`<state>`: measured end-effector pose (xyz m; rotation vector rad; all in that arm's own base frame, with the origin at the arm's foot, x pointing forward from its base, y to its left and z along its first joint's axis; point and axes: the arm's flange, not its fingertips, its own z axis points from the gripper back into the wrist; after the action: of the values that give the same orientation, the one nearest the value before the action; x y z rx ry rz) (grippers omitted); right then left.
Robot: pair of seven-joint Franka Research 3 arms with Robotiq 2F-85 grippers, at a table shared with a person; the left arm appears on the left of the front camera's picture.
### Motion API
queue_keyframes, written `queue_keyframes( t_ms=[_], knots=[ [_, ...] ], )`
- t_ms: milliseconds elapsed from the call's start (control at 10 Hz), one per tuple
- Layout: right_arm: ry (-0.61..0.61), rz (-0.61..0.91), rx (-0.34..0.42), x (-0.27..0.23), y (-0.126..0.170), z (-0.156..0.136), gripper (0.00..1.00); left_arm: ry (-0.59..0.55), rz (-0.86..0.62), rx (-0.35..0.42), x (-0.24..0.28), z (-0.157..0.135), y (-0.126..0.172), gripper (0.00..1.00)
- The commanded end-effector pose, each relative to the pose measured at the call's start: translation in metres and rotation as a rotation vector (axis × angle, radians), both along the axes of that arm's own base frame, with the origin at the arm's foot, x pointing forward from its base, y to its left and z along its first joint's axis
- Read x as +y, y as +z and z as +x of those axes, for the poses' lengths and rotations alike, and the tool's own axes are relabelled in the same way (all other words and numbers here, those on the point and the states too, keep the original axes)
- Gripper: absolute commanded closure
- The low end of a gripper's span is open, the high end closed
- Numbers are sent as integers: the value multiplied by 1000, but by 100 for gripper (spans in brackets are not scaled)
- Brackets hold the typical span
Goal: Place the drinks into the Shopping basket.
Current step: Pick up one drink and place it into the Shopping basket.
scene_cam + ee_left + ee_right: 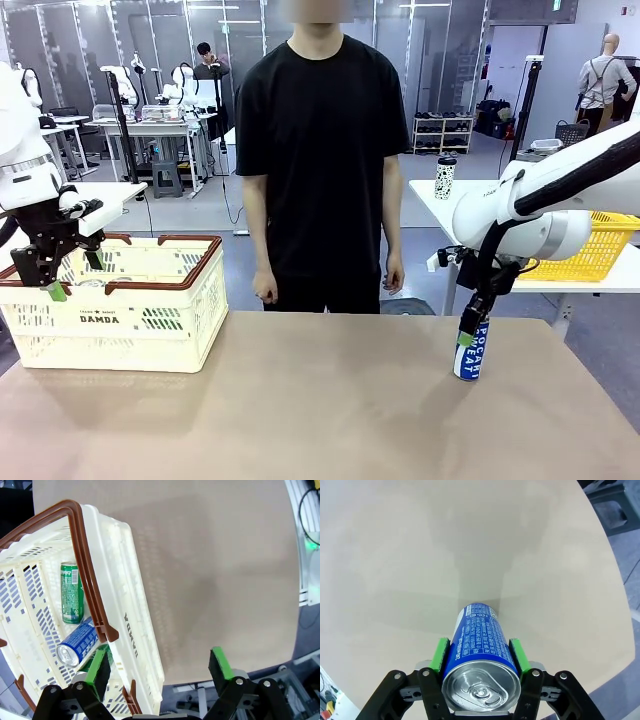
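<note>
Basket of cream lattice plastic with a reddish-brown rim and "DAMDA" on its side sits at the left of the front frame, on the tan table. The left gripper hangs over the basket's left end, its green-padded fingers spread apart and holding nothing. In the left wrist frame the same left gripper rises from the bottom edge with a wide gap between its pads, one pad over the basket's inside and the other over the bare tabletop. Inside the basket, at the left of that frame, a green can and a blue can lie on their sides on the lattice floor, close together.

At the right of the front frame the right gripper comes straight down on a second blue can that stands upright on the table, well apart from the basket. The right wrist frame shows the right gripper with its green pads pressed against both sides of this blue can, its silver top and pull tab at the bottom centre.

A person in a black shirt stands at the far edge, upper centre, arms down.
</note>
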<state>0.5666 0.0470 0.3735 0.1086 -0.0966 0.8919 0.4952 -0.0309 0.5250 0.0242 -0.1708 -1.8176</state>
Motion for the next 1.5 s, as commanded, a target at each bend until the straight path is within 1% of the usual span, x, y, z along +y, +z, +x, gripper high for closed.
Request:
queue_keyframes(
  t_ms=[0,200,500,600,700,800,900,1300,1400],
  knots=[
    [-58,-45,-21,10,31,-16,67,16,14,-1,-2,-2,2,0],
    [-50,-71,-65,20,56,-35,67,16,14,-1,-2,-2,2,0],
    [-66,-85,-153,34,107,-68,67,16,14,-1,-2,-2,2,0],
    [-83,-77,-179,37,120,-77,67,16,14,-1,-2,-2,2,0],
    [-90,-100,-198,39,128,-84,67,16,14,-1,-2,-2,2,0],
    [-114,-141,-214,39,133,-87,67,16,14,-1,-2,-2,2,0],
    [-56,-66,-182,38,127,-75,67,16,14,-1,-2,-2,2,0],
    [-56,-66,-182,38,127,-75,67,16,14,-1,-2,-2,2,0],
    [-65,-88,-172,39,122,-79,42,16,14,-1,-2,-2,2,0]
  ],
)
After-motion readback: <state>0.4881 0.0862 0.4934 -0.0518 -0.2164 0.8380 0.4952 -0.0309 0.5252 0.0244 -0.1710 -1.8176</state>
